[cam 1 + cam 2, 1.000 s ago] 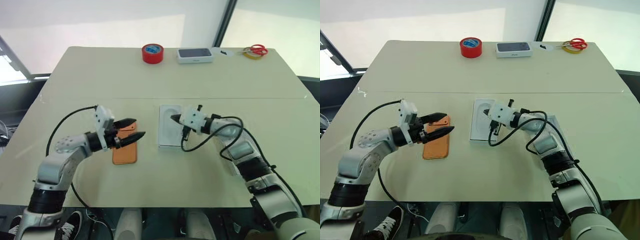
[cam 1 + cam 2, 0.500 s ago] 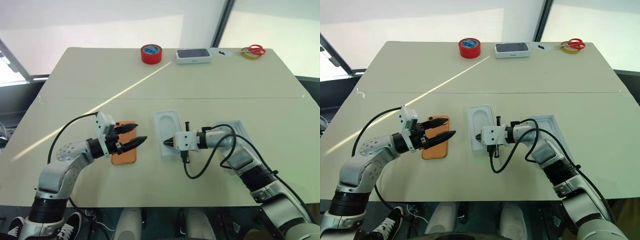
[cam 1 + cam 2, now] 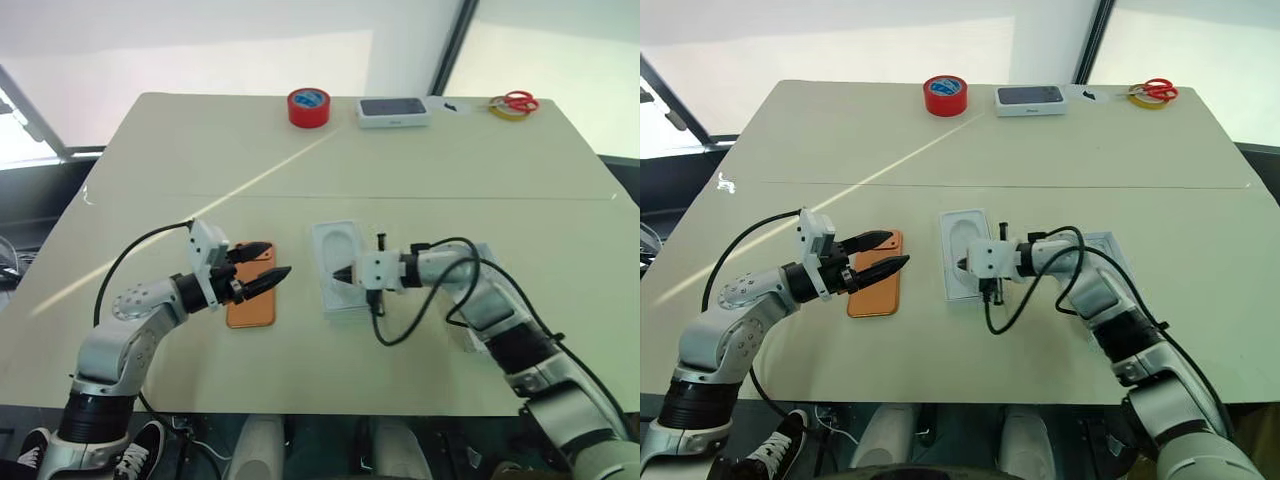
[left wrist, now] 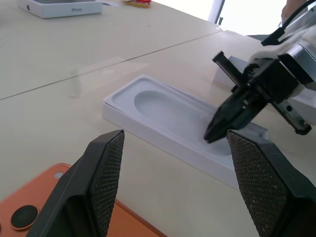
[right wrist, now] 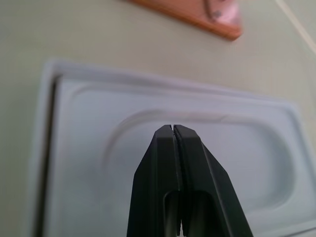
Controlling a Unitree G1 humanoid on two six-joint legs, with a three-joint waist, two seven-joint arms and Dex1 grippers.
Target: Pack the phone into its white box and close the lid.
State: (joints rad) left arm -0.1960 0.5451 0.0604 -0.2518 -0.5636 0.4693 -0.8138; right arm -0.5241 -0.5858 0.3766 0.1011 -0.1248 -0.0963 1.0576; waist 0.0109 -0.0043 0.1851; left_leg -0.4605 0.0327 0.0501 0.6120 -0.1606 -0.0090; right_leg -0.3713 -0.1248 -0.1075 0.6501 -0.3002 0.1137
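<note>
Two end effectors: left end effector (image 3: 262,270) spread wide above the flat orange phone (image 3: 250,305); right end effector (image 3: 337,277), at its 3 o'clock, pinched closed over a white insert (image 3: 336,262) with a smooth oval recess.

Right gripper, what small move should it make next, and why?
Probably nudge the white box, with the insert seated in it, to straighten it for the phone. The right gripper is shut, its tip at the insert's recess. The phone lies on the table beneath the open left gripper and the box is open.
</note>
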